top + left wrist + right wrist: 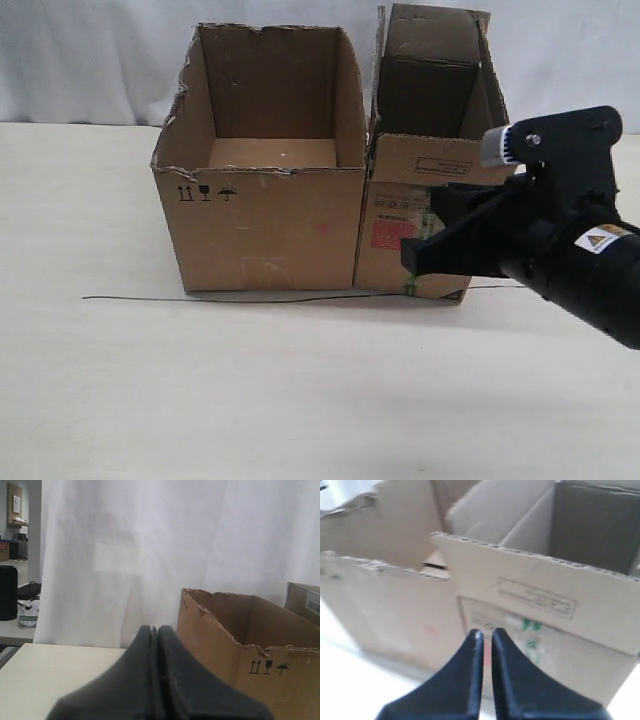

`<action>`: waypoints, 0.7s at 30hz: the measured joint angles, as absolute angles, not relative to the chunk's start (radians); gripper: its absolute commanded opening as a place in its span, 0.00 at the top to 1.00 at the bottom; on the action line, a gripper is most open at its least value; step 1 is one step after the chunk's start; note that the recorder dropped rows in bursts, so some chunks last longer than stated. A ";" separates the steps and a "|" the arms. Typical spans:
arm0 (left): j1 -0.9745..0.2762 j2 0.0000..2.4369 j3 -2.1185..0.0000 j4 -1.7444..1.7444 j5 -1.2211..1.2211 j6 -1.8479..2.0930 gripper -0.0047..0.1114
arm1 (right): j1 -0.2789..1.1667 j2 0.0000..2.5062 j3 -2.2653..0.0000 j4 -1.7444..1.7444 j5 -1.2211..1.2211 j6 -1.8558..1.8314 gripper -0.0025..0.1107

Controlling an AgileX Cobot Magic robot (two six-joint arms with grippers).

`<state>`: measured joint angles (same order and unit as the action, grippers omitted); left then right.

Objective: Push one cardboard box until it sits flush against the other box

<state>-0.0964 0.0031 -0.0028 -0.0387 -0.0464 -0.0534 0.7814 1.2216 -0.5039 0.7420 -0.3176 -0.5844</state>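
Observation:
The cardboard box (420,160), narrow with raised flaps, a red label and green-printed tape on its near end, stands with its side against the other box (265,230), which is wider, ragged-rimmed and printed with black symbols. My right gripper (412,255) is shut and empty, its tips just in front of the narrow box's (555,610) near end by the label; in its wrist view the gripper (486,632) shows only a thin slit, with the wide box (395,610) alongside. The left gripper (154,628) is shut, empty, off to the side of the wide box (225,645); it is not visible in the exterior view.
A thin black wire (200,299) lies on the pale table (250,400) along the front of both boxes. A white curtain (80,60) hangs behind. The right arm's black body (580,260) fills the right foreground.

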 measured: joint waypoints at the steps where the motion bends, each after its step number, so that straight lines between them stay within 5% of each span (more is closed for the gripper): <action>1: -0.096 0.003 -0.003 -0.039 -0.046 -0.053 0.96 | 0.775 1.201 -0.504 0.743 -0.273 -0.589 0.93; 21: -0.096 0.003 -0.003 -0.039 -0.046 -0.053 0.96 | 0.648 1.354 -0.342 0.583 -0.443 -0.424 0.93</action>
